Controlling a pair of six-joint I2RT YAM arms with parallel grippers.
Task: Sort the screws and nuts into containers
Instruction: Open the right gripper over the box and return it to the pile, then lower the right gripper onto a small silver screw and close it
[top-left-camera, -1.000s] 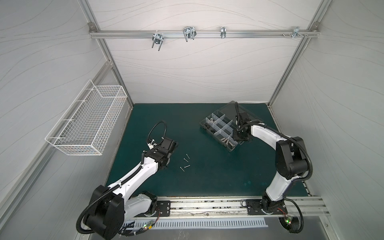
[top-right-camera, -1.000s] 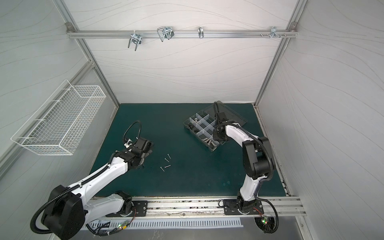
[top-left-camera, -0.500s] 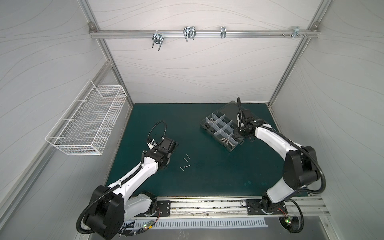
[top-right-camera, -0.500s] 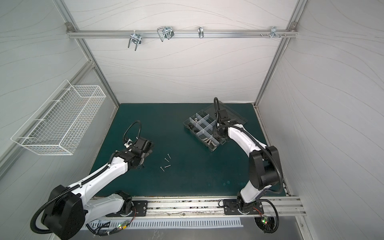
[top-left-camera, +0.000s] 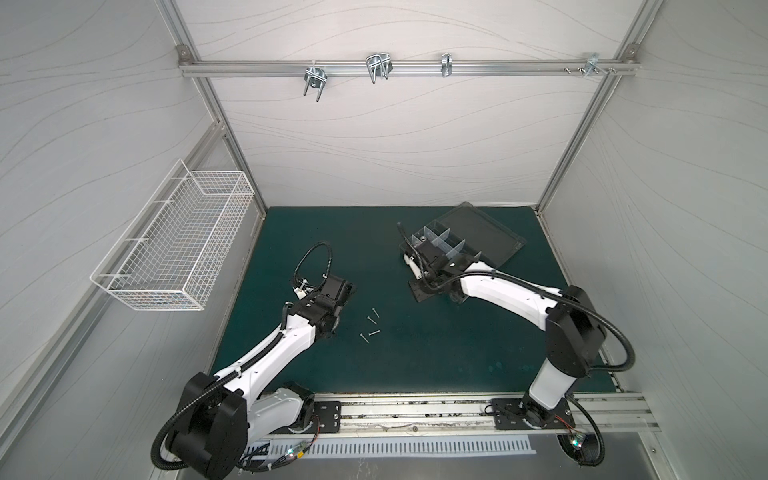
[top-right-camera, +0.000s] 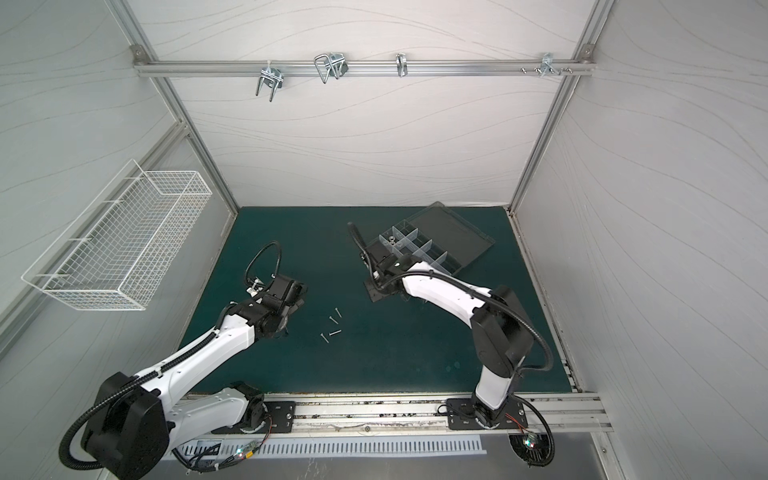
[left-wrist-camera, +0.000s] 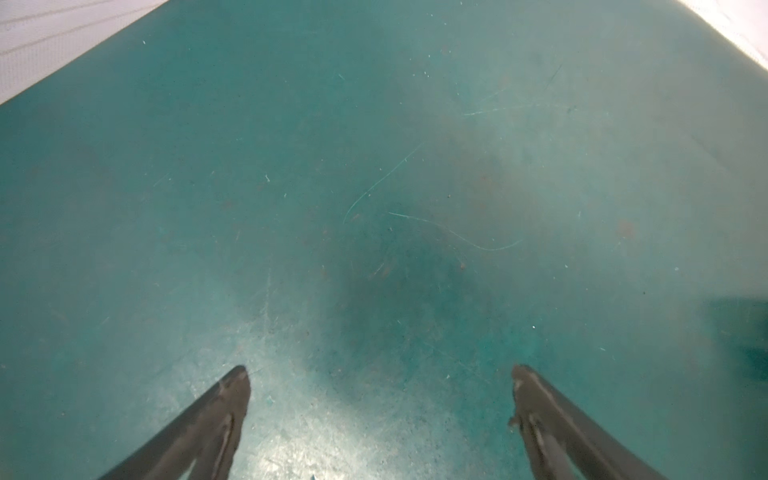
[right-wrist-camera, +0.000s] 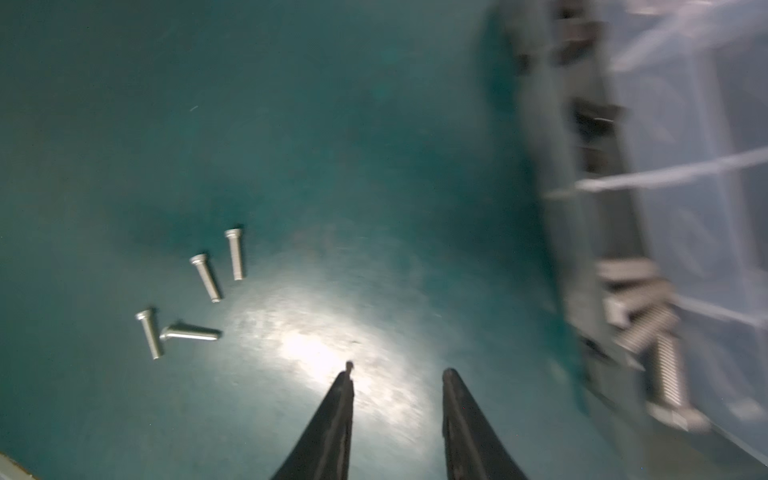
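Several thin silver screws (top-left-camera: 371, 322) (top-right-camera: 332, 324) lie loose on the green mat between the arms; the right wrist view also shows the screws (right-wrist-camera: 195, 291). The clear organizer box (top-left-camera: 440, 243) (top-right-camera: 409, 245) stands at the back right, and its containers hold a silver nut (top-left-camera: 422, 238) (top-right-camera: 391, 239) and thick bolts (right-wrist-camera: 660, 345). My right gripper (right-wrist-camera: 397, 370) hovers over bare mat beside the box's edge (right-wrist-camera: 557, 232), open with a narrow gap and nothing in it. My left gripper (left-wrist-camera: 380, 370) is wide open over bare mat, left of the screws.
The box's clear lid (top-left-camera: 484, 237) lies open behind it. A white wire basket (top-left-camera: 178, 245) hangs on the left wall. A rail with metal hooks (top-left-camera: 376, 68) crosses the back wall. The arms' mounting rail (top-left-camera: 415, 415) runs along the front.
The right arm swung from the box's right side across to its left front edge, toward the screws, and its jaws narrowed. The left arm and the screws have not moved.
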